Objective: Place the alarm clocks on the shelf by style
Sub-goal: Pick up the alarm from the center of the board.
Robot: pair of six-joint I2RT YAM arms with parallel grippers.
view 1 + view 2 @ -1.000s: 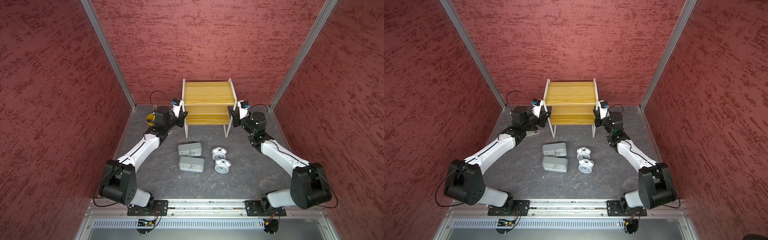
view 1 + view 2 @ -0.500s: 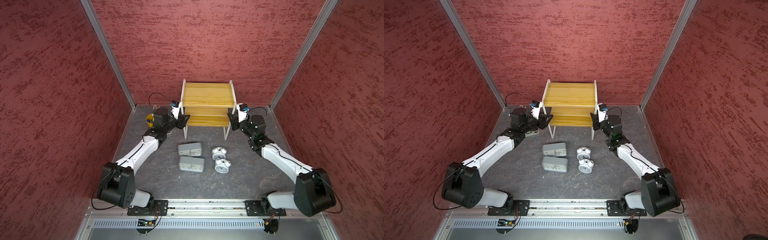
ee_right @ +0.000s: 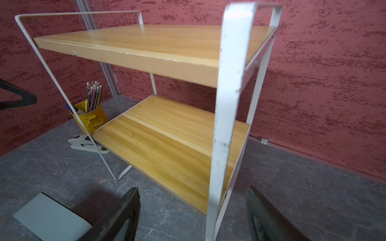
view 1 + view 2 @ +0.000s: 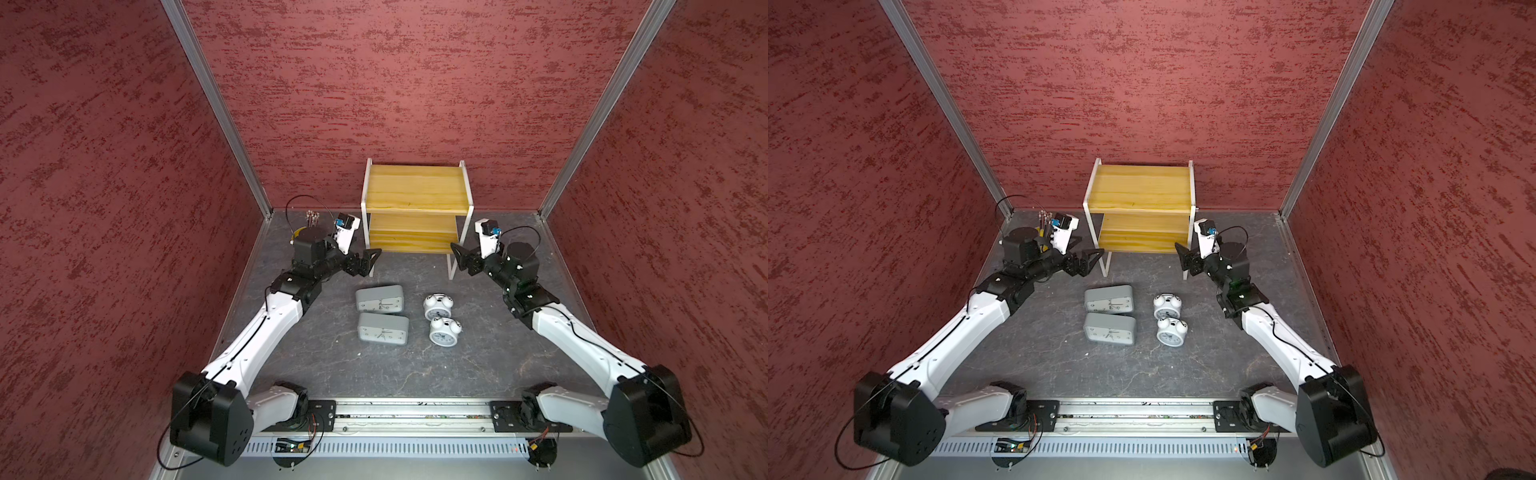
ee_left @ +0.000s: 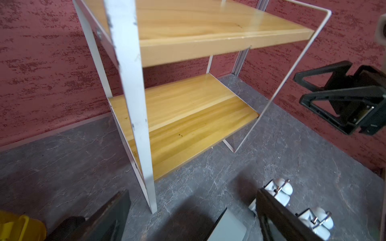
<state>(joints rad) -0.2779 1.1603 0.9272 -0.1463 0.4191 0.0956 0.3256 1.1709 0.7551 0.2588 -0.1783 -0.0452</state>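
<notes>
So far none of the four clocks is on the shelf (image 4: 415, 195). The two grey clocks (image 4: 379, 298) (image 4: 383, 329) lie one behind the other on the table (image 4: 332, 365), with the two white bell clocks (image 4: 437, 306) (image 4: 444, 331) just beside them in a matching pair, all in front of the shelf and apart from it. Both shelf boards are bare.

The left gripper (image 4: 370, 261) hangs at the shelf's front leg on its side and the right gripper (image 4: 458, 258) at the opposite front leg. Each wrist view shows fingers (image 5: 112, 212) (image 3: 123, 212) spread wide with a white leg between them and nothing gripped.

Sorting has probably not begun, and the first pick seems to be the step in hand. Each arm would need to draw away from the leg, drop over the nearer pair, left to grey and right to white, and close across a clock's body.

A yellow pencil cup (image 3: 92, 119) and a stapler (image 3: 87, 144) sit beside the shelf.
</notes>
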